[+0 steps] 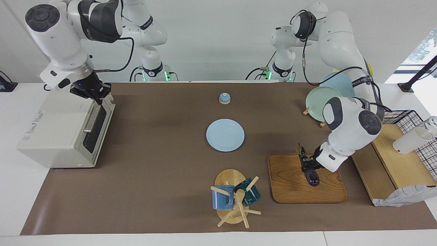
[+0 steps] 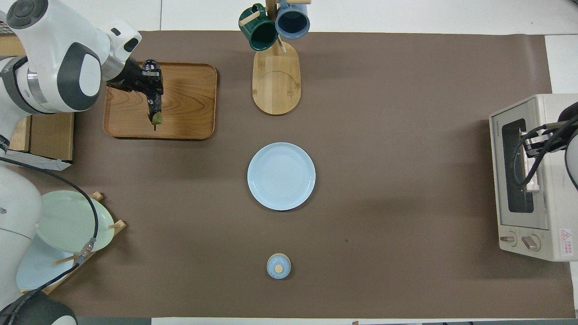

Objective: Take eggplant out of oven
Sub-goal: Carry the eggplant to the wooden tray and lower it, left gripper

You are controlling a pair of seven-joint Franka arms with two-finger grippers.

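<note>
Nearest the robots, a small blue lid (image 1: 224,98) sits on the bench (image 1: 164,143), then a blue plate (image 1: 225,135). The right gripper (image 1: 97,93) hovers at the oven (image 1: 66,131) door's handle (image 1: 92,119); whether its fingers are parted I cannot tell. The left gripper (image 1: 307,163) clamps the eggplant (image 1: 311,177) over the wooden tray (image 1: 290,186), beside the mug rack (image 1: 234,201).

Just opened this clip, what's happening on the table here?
The left gripper holds the eggplant over the wooden tray, so it is already out of the oven. The right gripper is at the handle at the top of the oven door, which looks closed or nearly so. A light blue plate sits mid-table.
</note>
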